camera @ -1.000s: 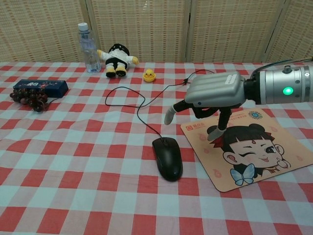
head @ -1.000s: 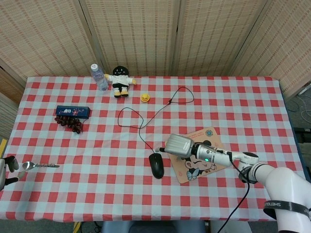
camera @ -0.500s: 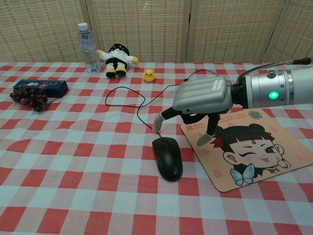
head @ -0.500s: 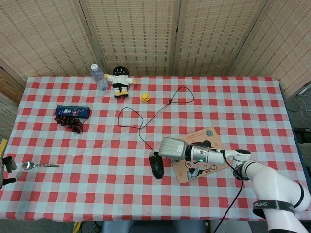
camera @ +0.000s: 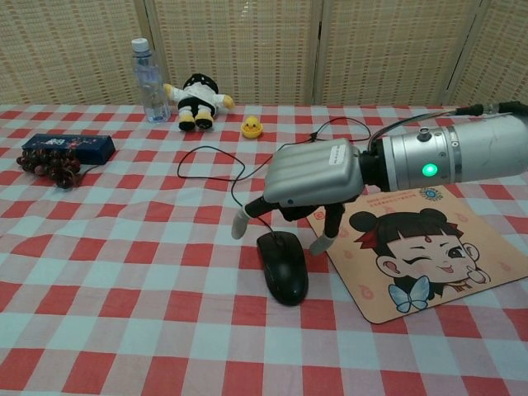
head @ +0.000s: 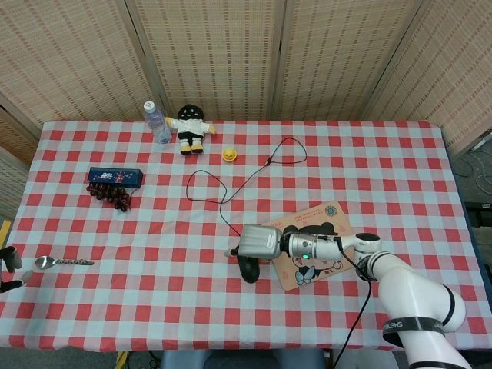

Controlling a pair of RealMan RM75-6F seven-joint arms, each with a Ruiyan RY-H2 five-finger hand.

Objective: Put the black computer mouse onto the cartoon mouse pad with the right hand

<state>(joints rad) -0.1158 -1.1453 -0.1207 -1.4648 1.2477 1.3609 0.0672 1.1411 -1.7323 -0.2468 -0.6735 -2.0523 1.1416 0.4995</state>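
Observation:
The black computer mouse lies on the checked cloth just left of the cartoon mouse pad, its cable running back across the table. My right hand hovers palm down over the mouse's far end, fingers spread and hanging down either side of it, holding nothing. My left hand shows only at the left edge of the head view, fingers apart, beside a spoon.
A spoon lies at the near left. A blue box with dark beads, a water bottle, a plush doll and a yellow duck stand along the far side.
My right hand has moved left from above the pad's edge to above the mouse and has dropped lower. The mouse has not moved.

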